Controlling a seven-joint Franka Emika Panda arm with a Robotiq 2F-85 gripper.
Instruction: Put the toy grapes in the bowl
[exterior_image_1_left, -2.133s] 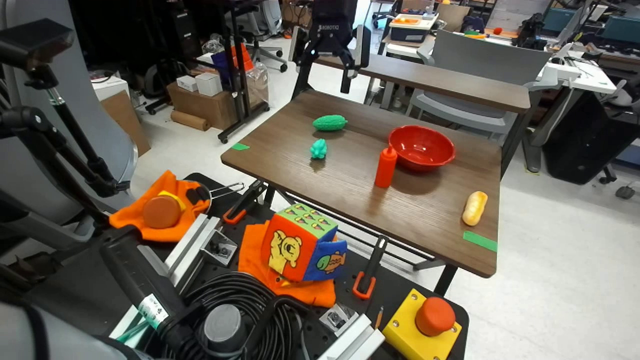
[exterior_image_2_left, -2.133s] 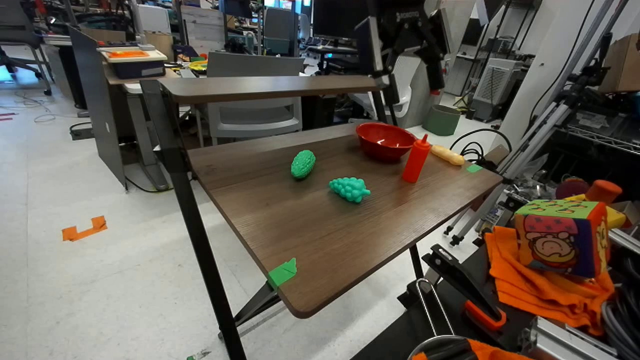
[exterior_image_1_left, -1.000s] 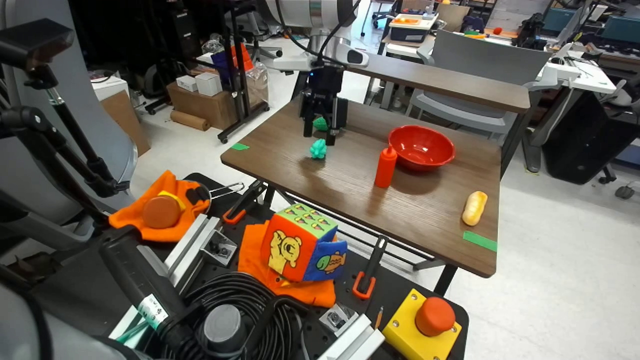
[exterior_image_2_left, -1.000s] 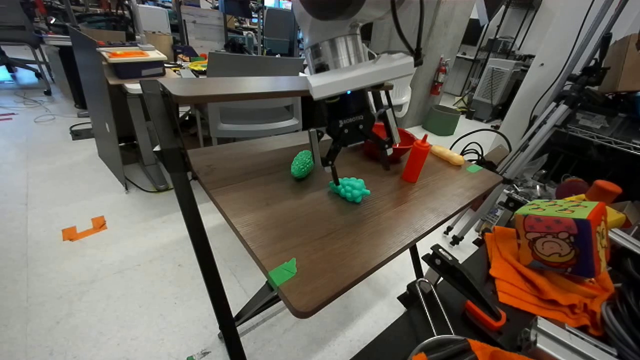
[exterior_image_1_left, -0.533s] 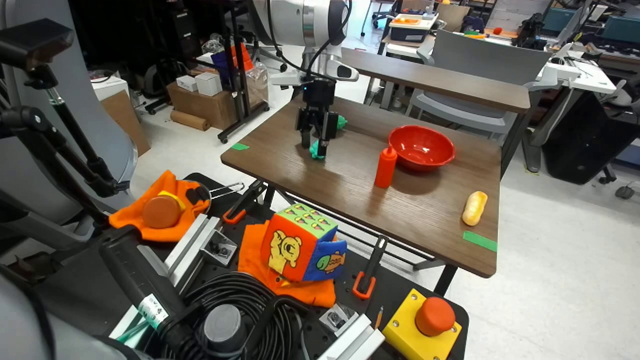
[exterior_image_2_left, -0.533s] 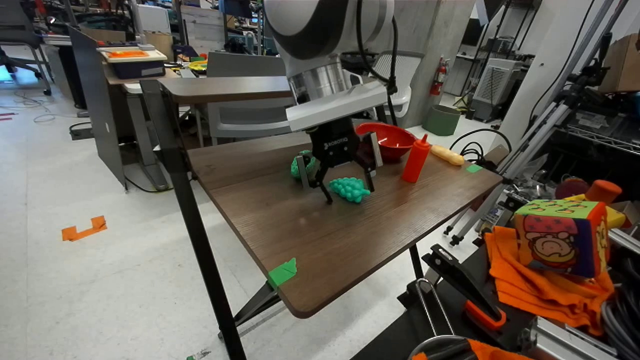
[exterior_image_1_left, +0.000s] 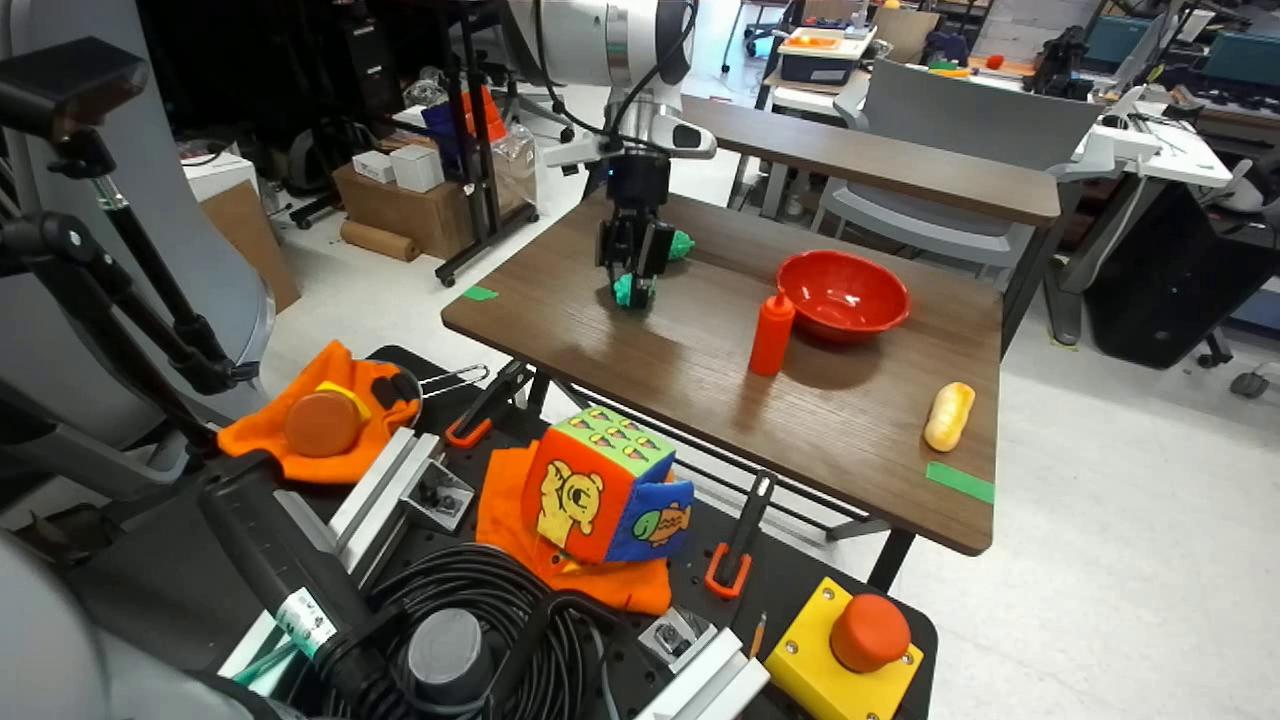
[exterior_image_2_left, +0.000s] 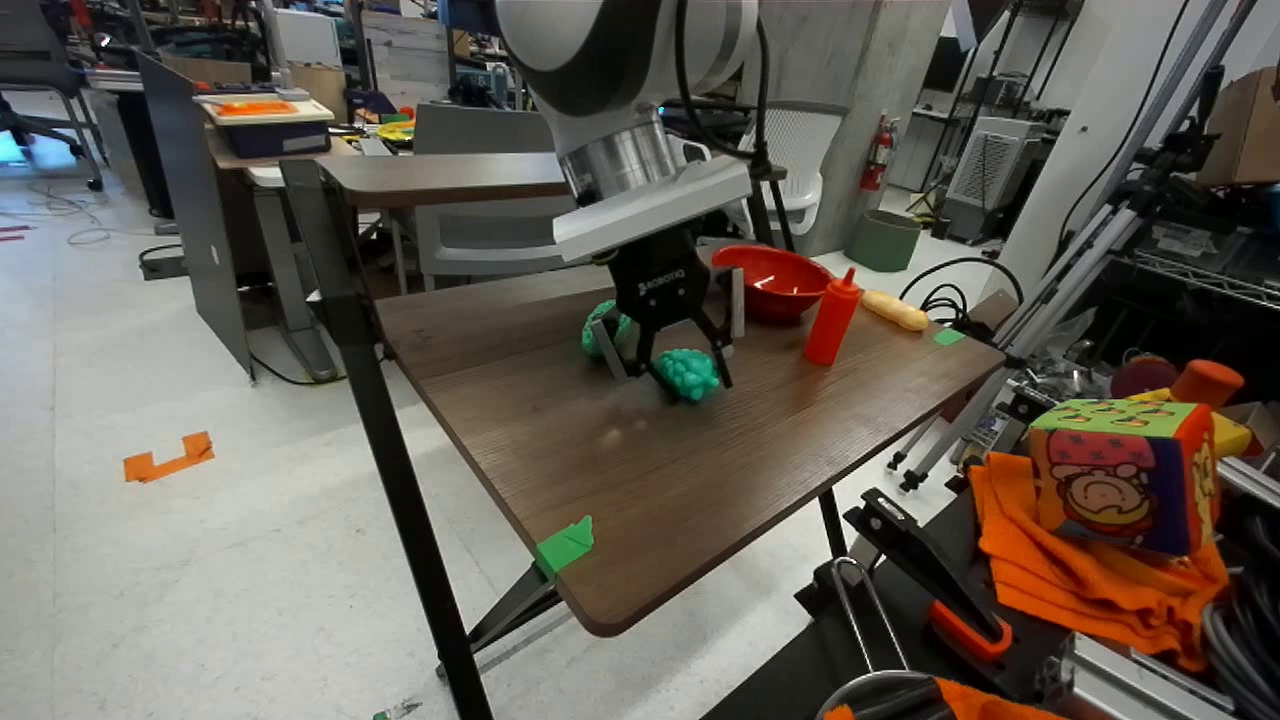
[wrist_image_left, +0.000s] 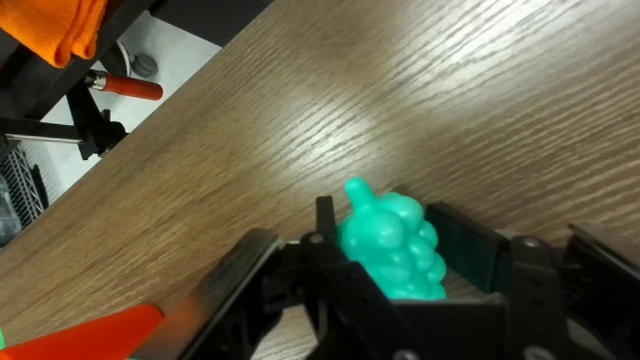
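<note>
Over a brown wood-grain bench (exterior_image_2_left: 600, 470), a white-and-grey robot arm (exterior_image_2_left: 620, 160) reaches down, its black fingers (wrist_image_left: 465, 245) pointing at the bench top. The fingers are closed in on the toy grapes (wrist_image_left: 390, 240), a small, lumpy, bright green plastic cluster, with one finger against each side. In the wrist view, the cluster's stubby stem pokes out between the fingers, toward the top of the view. Whether the grapes touch the bench or sit slightly above it, I cannot tell.

The bowl (exterior_image_1_left: 845, 295), wide, shallow and glossy red, opens upward on the bench in both exterior views, well apart from the grapes. Just beside it stands an upright red squeeze bottle (exterior_image_1_left: 771, 338) with a pointed tip; whether the two touch is unclear. Part of a blurred red shape also shows in a lower corner of the wrist view.

Near the grapes lies a green oval toy (exterior_image_1_left: 681, 245) with bumpy skin, partly hidden by the fingers in both exterior views. Close to the bench's edge is a yellow-brown toy bread roll (exterior_image_1_left: 949, 417), near a strip of green tape (exterior_image_1_left: 960, 482).

In an exterior view, a black platform (exterior_image_1_left: 790, 560) carries a colourful fabric cube (exterior_image_1_left: 605, 480) on an orange cloth (exterior_image_1_left: 505, 505), and a yellow box (exterior_image_1_left: 805, 640) topped with a large red-orange button (exterior_image_1_left: 870, 632).
</note>
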